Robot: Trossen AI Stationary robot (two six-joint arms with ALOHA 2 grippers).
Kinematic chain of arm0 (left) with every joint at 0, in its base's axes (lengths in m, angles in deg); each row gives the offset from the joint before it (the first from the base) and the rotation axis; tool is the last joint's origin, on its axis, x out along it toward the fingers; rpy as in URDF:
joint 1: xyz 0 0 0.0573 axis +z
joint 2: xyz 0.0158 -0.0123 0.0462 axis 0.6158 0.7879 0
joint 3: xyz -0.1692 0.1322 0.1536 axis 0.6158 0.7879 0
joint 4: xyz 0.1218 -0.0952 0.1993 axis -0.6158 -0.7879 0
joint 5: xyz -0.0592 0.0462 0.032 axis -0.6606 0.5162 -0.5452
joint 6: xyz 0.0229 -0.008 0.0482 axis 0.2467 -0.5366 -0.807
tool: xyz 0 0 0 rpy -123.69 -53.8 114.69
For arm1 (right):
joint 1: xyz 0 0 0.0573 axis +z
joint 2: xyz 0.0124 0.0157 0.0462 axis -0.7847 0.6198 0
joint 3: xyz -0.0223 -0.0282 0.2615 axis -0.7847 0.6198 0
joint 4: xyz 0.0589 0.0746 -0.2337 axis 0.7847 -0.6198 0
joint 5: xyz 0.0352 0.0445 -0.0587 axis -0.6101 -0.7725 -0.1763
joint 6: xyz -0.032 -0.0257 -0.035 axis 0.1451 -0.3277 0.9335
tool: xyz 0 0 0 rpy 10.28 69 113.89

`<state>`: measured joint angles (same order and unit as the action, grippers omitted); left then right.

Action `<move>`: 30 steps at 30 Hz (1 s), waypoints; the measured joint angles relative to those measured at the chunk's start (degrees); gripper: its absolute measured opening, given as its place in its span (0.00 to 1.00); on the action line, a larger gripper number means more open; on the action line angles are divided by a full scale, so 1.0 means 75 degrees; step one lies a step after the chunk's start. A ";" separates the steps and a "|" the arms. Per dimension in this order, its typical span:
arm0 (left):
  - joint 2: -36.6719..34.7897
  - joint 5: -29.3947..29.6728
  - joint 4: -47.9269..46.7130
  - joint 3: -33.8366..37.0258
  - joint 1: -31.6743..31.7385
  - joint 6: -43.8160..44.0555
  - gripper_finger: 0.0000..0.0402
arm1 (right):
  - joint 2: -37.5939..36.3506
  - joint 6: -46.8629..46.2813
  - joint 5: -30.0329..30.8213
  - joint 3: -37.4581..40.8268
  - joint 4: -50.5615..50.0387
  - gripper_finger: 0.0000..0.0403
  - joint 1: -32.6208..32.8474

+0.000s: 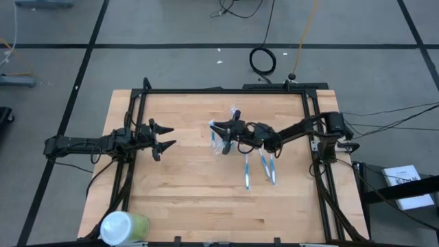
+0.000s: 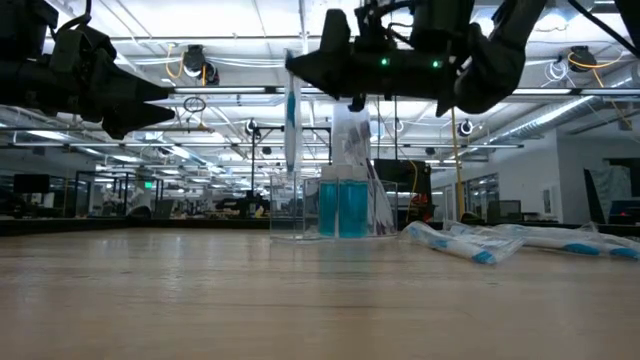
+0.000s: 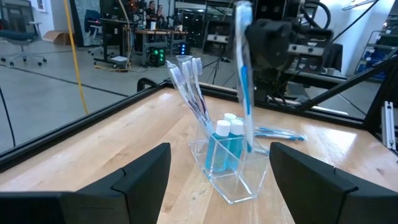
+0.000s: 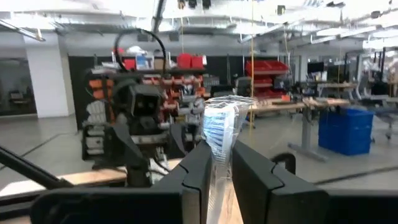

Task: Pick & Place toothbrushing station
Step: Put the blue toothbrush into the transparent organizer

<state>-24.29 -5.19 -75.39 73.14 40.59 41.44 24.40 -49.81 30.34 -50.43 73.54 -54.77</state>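
Station partly filled. A wrapped toothbrush (image 3: 244,74) is being held upright by the right gripper (image 1: 227,128), fingers pinched shut on it, just above the clear cup (image 3: 233,171) near table centre. In the cup, two or three toothbrushes (image 3: 188,84) are being kept leaning, beside blue tubes with white caps (image 3: 226,144). Several wrapped toothbrushes (image 1: 260,168) are being left lying on the table (image 1: 185,199), just beside the cup on the right arm's side; judged yet to be placed. The left gripper (image 1: 159,137) is being held wide open and empty, well apart at the table's left side.
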 joint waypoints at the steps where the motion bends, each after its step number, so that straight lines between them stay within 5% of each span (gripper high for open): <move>1: 0.0001 0.0000 -0.0003 0.0000 -0.0001 0.0000 0.70 | 0.0044 -0.0040 0.0006 0.0000 -0.0023 0.12 -0.0034; 30: 0.0000 0.0000 0.0000 0.0000 -0.0002 0.0000 0.70 | 0.0379 -0.0639 0.0035 0.0006 -0.1588 0.12 -0.0144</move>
<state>-24.29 -5.19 -75.39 73.14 40.58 41.44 27.24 -54.60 30.60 -50.38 61.64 -55.85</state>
